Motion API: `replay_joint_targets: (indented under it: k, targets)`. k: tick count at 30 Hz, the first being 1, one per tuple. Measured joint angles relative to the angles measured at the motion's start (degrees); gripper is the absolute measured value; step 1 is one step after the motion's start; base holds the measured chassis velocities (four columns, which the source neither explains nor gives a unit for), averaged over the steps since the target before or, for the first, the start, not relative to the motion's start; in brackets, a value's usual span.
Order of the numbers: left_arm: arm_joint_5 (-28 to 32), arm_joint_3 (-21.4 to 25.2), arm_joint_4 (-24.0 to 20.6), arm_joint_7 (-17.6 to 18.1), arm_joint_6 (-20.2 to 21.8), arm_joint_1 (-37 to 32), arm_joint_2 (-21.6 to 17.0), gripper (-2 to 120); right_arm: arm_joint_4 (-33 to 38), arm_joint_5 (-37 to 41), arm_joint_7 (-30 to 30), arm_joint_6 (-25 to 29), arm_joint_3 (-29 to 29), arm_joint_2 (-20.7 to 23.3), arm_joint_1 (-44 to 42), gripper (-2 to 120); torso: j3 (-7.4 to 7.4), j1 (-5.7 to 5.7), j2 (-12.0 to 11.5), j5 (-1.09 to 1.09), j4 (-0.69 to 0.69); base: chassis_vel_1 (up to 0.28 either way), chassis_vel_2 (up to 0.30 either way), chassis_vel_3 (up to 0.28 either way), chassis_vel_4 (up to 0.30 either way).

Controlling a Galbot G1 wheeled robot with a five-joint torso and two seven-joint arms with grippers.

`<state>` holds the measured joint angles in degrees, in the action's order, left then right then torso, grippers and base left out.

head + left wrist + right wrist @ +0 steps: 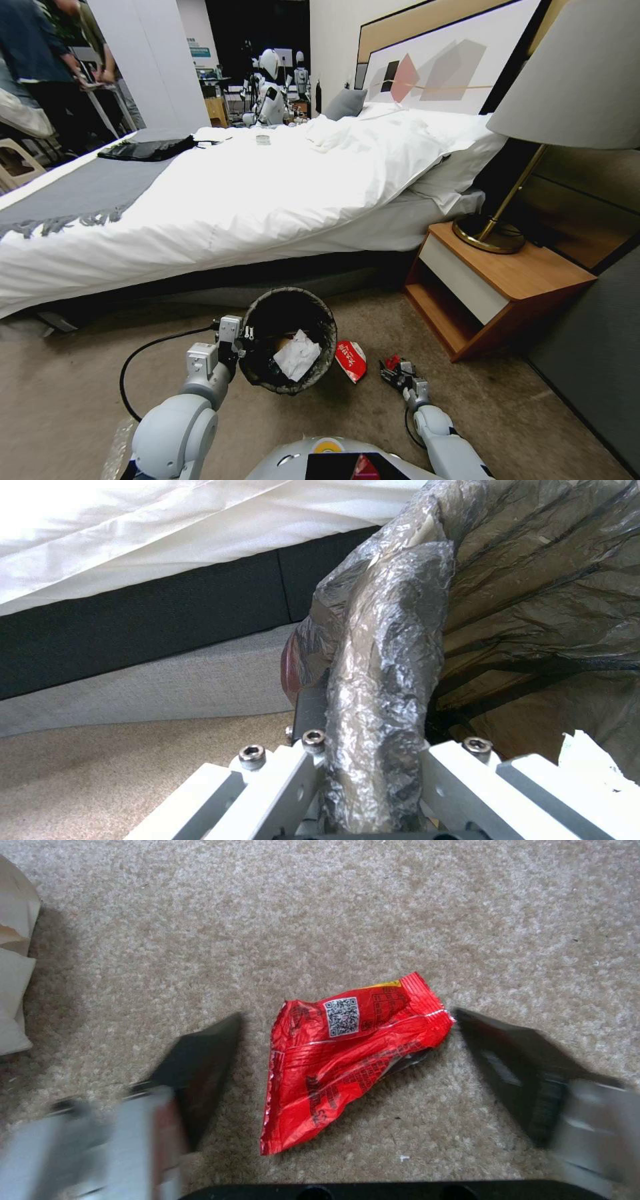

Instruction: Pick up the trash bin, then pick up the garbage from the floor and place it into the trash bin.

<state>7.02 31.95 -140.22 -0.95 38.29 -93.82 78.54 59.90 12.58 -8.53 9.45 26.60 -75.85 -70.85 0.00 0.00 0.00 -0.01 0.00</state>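
The trash bin [289, 340] sat low in the centre of the head view, on the beige carpet [67, 373] in front of the bed [233, 193], its black bag liner [533, 605] folded over the rim. A white tissue wad [297, 355] lay inside it, against the liner. The left gripper [241, 338] was at the bin's left edge; in the left wrist view its fingers [280, 780] were clamped either side of the liner-wrapped rim [387, 690], with the dark bed base [147, 625] behind. Just right of the bin in the head view, a red-and-white paper cup [351, 360] lay flattened on the carpet, touching or nearly touching the bin wall; could not tell which. Further right, lower centre-right of the frame, the right gripper [393, 369] was down at floor level over a red snack wrapper [347, 1060]. In the right wrist view the wrapper lay crumpled mid-frame, QR code facing up, with the two dark fingers [200, 1075] spread wide apart on either side of it and not touching it. A pale paper piece [15, 970] showed at the left edge of that view. To the right in the head view stood a wooden nightstand [493, 287] with a brass-based lamp [527, 167] on top. A black cable [153, 347] looped from the left gripper back to the left arm at lower left.
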Motion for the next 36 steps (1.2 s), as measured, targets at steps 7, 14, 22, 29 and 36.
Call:
replay_joint_targets:
  k: [7,14,22,29,36]
  targets:
    - [0.0,-0.1,0.1,0.0,0.0,0.1,-0.2,1,-0.1,0.2,-0.2,0.0,0.0,0.0,0.0,48,0.00,0.00,0.0,-0.01,0.00,0.000,0.000,0.000,0.000]
    - [0.0,-0.1,0.1,0.0,0.0,0.1,-0.2,1,-0.5,0.3,-0.2,0.0,0.0,-0.1,0.0,19,0.00,0.00,0.0,-0.02,0.00,0.000,0.000,0.000,0.000]
    - [0.0,-0.2,0.2,0.0,0.0,0.1,-0.2,1,-0.6,0.6,-0.1,0.0,0.0,0.0,0.0,0,0.00,-0.01,0.0,0.00,0.00,0.000,0.000,0.000,0.000]
    - [-0.1,-0.2,0.0,0.0,0.0,0.0,-0.2,1,-0.5,0.6,0.0,0.0,0.0,0.0,-0.2,0,0.00,0.00,0.0,0.00,0.00,0.000,0.000,0.000,0.000]
    - [-0.2,-0.2,-0.3,0.0,0.0,-0.1,-0.1,1,0.4,0.6,0.0,-0.1,0.2,0.0,-0.6,0,0.00,0.00,0.0,0.02,0.00,0.000,0.000,0.000,0.000]
